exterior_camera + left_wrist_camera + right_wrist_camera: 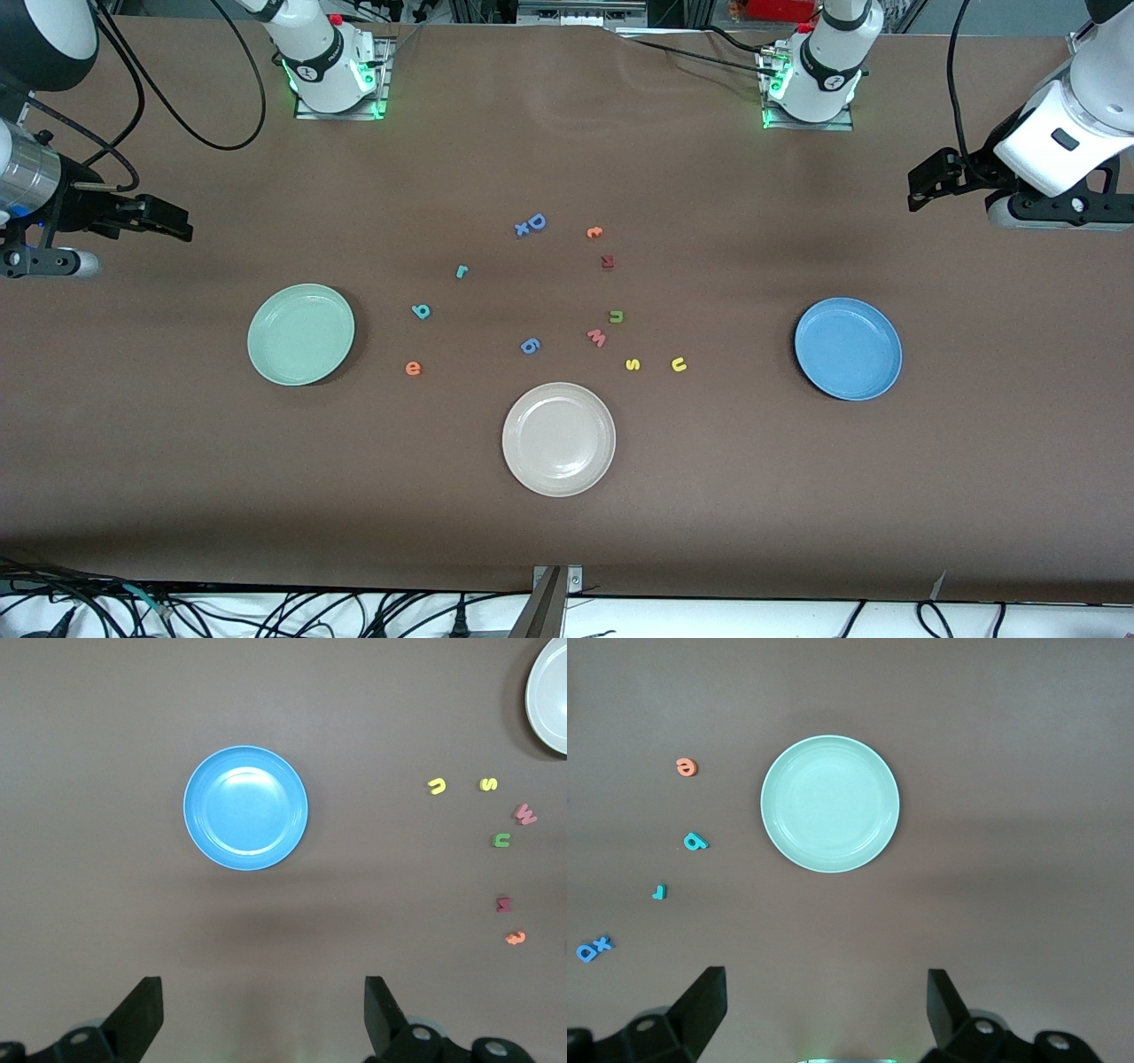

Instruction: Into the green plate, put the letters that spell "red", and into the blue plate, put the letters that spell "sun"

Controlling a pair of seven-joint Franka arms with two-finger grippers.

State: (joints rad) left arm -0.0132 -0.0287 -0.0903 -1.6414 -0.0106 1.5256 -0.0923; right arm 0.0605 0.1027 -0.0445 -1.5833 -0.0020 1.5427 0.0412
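The pale green plate lies toward the right arm's end of the table, with teal "r", teal "d" and orange "e" beside it on the table. The blue plate lies toward the left arm's end. Yellow "s", yellow "u" and olive "n" sit between the plates. My left gripper hangs open and empty above the table by the blue plate. My right gripper hangs open and empty by the green plate.
A cream plate lies nearest the front camera, mid-table. Other letters are scattered mid-table: pink "w", blue "6", blue "D", an orange piece and a dark red piece.
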